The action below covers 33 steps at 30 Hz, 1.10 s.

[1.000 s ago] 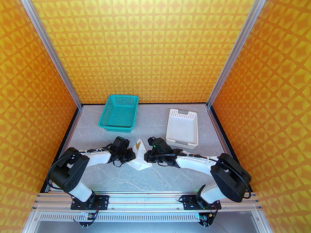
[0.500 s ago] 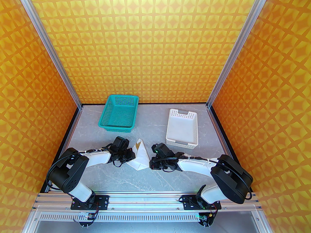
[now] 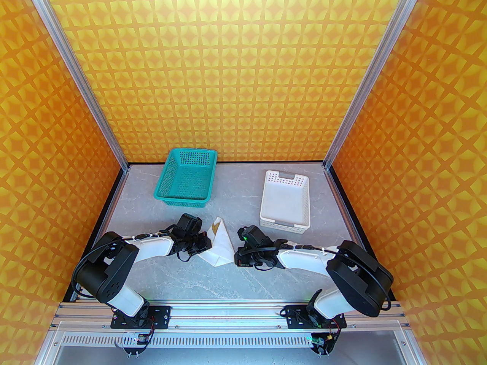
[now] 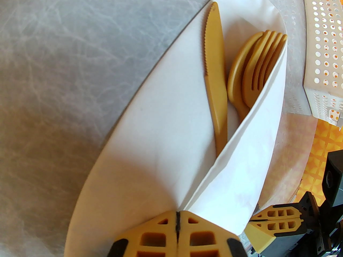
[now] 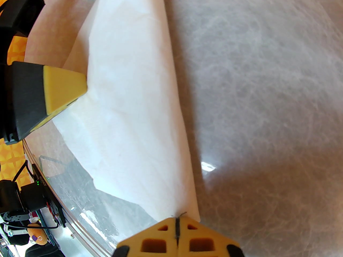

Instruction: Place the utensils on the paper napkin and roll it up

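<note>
Top external view, arms at the near edge: my right gripper [image 3: 236,259] now sits beside the right edge of the paper napkin [image 3: 221,243], close to its near corner, whereas a second ago it lay over the sheet. My left gripper [image 3: 207,243] has not shifted from the napkin's left edge. The napkin lies on the table [image 3: 182,280] between the two arms, in front of the white perforated basket [image 3: 285,203] and apart from it. Left wrist view: the utensils are inside the fold, with the knife [image 4: 214,76], spoon [image 4: 235,82] and fork [image 4: 260,65] side by side, heads out at the far end, and the right flap drawn up against the fork. My left fingers are pressed together, their tip on the napkin's left side. Right wrist view: my right fingers are also pressed together, their tip touching the napkin's corner; I cannot tell whether paper is caught. I judge the loading done and one flap folded, with the rolling itself not yet completed.
</note>
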### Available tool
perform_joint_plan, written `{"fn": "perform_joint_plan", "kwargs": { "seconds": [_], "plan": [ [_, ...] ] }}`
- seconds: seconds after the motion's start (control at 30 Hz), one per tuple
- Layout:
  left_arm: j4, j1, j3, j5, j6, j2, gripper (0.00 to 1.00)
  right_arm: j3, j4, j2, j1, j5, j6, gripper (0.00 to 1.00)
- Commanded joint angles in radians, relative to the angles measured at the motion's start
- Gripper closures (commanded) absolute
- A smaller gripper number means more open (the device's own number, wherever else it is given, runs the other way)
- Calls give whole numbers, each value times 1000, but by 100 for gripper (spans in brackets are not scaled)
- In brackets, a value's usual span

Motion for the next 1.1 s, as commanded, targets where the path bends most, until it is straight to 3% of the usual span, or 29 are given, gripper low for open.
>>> {"fn": "perform_joint_plan", "kwargs": {
  "seconds": [0.0,0.23,0.57,0.8,1.07],
  "plan": [
    [-52,-2,11,-38,22,-3,100,-20,13,21,2,26,11,100],
    [-56,-1,11,-37,27,-3,100,-38,-14,10,2,38,16,100],
    [-63,-3,12,-37,33,-7,100,-4,-107,-125,-3,82,-21,100],
    [-66,-9,19,-37,34,-2,100,-1,92,-118,-111,-55,-44,100],
    [-67,-15,25,-36,32,4,100,84,191,37,-134,-101,-66,100]
  ]
}}
